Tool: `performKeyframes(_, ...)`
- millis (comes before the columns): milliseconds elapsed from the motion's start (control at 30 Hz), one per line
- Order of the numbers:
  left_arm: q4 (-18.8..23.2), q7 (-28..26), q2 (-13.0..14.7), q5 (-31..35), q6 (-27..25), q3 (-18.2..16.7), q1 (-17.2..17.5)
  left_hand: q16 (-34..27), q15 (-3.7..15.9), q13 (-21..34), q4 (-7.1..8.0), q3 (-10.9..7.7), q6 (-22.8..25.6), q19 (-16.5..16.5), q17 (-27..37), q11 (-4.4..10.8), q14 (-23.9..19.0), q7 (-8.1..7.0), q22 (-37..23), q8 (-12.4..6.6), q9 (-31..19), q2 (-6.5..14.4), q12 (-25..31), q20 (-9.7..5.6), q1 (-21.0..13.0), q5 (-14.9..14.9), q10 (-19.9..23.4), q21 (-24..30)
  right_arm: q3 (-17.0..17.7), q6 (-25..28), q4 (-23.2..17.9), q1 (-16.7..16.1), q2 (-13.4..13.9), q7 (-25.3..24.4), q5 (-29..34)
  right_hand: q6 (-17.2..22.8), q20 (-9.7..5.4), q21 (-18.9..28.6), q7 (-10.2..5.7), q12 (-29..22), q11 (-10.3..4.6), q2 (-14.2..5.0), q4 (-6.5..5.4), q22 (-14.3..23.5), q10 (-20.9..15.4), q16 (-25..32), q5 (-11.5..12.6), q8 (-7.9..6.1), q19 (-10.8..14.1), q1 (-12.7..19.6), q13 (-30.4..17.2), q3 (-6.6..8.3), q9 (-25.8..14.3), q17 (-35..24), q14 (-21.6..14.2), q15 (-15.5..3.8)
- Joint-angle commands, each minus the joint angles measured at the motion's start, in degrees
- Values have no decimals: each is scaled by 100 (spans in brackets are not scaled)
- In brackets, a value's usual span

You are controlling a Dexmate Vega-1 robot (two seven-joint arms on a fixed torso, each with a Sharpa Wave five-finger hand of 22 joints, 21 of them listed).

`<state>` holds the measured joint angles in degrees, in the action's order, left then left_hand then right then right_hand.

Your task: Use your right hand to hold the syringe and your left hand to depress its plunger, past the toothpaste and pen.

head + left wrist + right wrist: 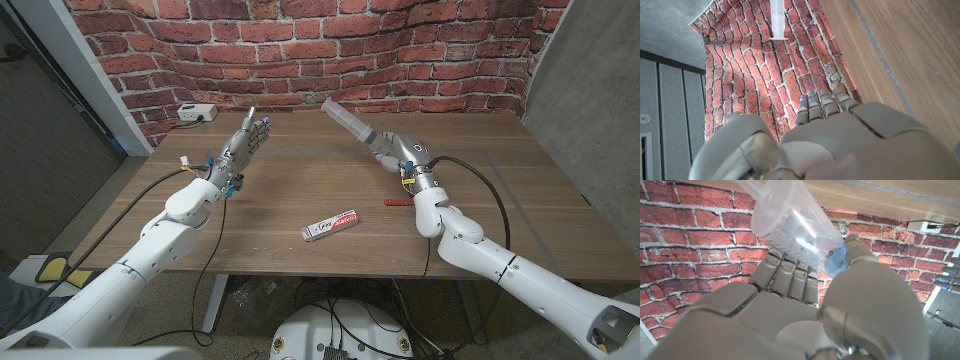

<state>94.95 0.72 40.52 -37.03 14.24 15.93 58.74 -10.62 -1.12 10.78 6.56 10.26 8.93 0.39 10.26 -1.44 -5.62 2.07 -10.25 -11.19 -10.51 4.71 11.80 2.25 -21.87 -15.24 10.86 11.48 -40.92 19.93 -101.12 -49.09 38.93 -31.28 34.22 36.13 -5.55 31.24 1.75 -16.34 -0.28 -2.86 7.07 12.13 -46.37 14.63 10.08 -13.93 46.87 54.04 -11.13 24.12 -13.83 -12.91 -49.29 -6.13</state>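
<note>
My right hand (pixel 402 153) grips a large clear syringe (pixel 350 121) above the table's far right, its plunger end tilted up and toward the left. In the right wrist view the fingers (pixel 790 277) wrap the clear barrel (pixel 790 222). My left hand (pixel 250 135) is raised over the far left of the table, fingers stretched out, holding nothing, well apart from the syringe. The left wrist view shows my left hand (pixel 815 135) with the syringe's white end (pixel 777 20) ahead of it. A white and red toothpaste tube (pixel 330 226) and a red pen (pixel 397 201) lie on the table.
A white box with a cable (pixel 197 113) sits at the table's far left edge by the brick wall (pixel 300 50). The wooden table (pixel 300 170) spreads between the hands. Cables run along both forearms.
</note>
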Motion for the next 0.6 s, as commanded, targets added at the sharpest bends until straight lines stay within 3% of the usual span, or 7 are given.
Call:
performKeyframes(33,192,-99,76,86,-21,-38,88,-31,0,34,-7,49,48,0,30,3,-55,-10,-34,-23,-19,13,20,65,-23,11,33,31,127,-491,-80,-79,74,-359,265,480,-609,53,-467,-15,-238,-908,-1184,14,-309,33,-3,-42,36,349,-12,1166,-31,-31,-41,-379)
performKeyframes(400,513,-273,204,233,-32,-125,288,-33,5,34,-5,57,59,11,29,6,-67,-2,-34,-26,-19,22,25,59,-25,12,52,37,215,-674,-175,-109,145,-249,435,508,-624,84,-500,3,-251,-889,-1200,12,-340,33,-9,-45,27,355,-6,1212,-63,-38,-57,-408)
performKeyframes(600,564,-442,75,335,167,-157,393,-85,41,34,-14,65,183,141,26,31,-241,-13,-31,-66,-19,50,77,37,-55,15,214,85,274,-626,-277,-205,143,-153,448,522,-620,91,-498,19,-247,-881,-1203,11,-349,24,-12,-45,-8,359,-1,1233,-79,-44,-42,-402)
